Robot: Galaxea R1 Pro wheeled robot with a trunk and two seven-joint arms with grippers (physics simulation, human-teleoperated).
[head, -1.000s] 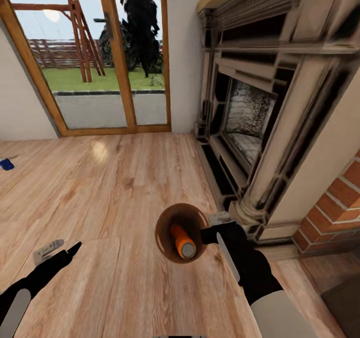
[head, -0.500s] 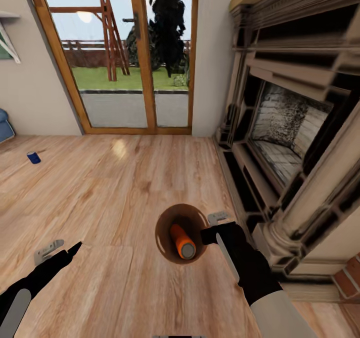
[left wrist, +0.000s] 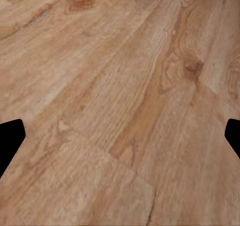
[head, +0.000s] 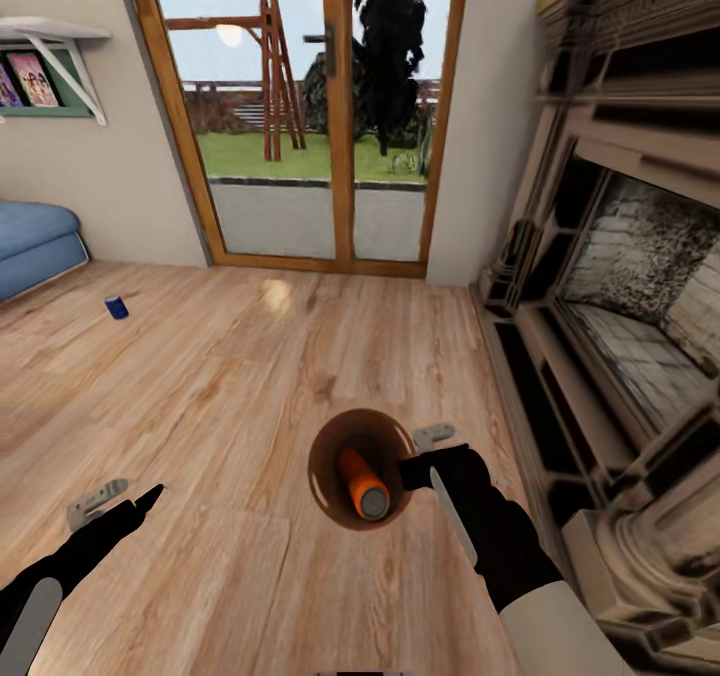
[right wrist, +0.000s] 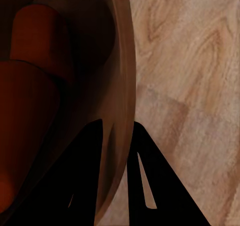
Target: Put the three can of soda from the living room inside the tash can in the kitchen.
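Note:
My right gripper point(head: 413, 455) is shut on the near-right rim of the copper-brown tash can point(head: 322, 453), held low over the wood floor. An orange can of soda point(head: 358, 480) lies slanted inside it, silver top showing. In the right wrist view the tash can's rim point(right wrist: 122, 85) passes between my fingers point(right wrist: 82, 181), and two orange shapes point(right wrist: 30, 110) sit in the dark inside. The dark blue can of soda point(head: 117, 307) stands on the floor far left, near the sofa. My left gripper point(head: 122, 499) hangs open over bare floor, its fingertips point(left wrist: 10, 141) wide apart.
The brick fireplace point(head: 620, 286) with its stepped hearth runs along the right. A wood-framed glass door point(head: 320, 126) faces the garden ahead. A blue sofa point(head: 35, 241) and a wall shelf point(head: 50, 31) are at far left. Pale wood floor point(head: 230, 376) lies between.
The camera has swung left, so the fireplace and blue can slid right and the sofa and shelf came into view. Both arms and the held tash can keep their places in the picture.

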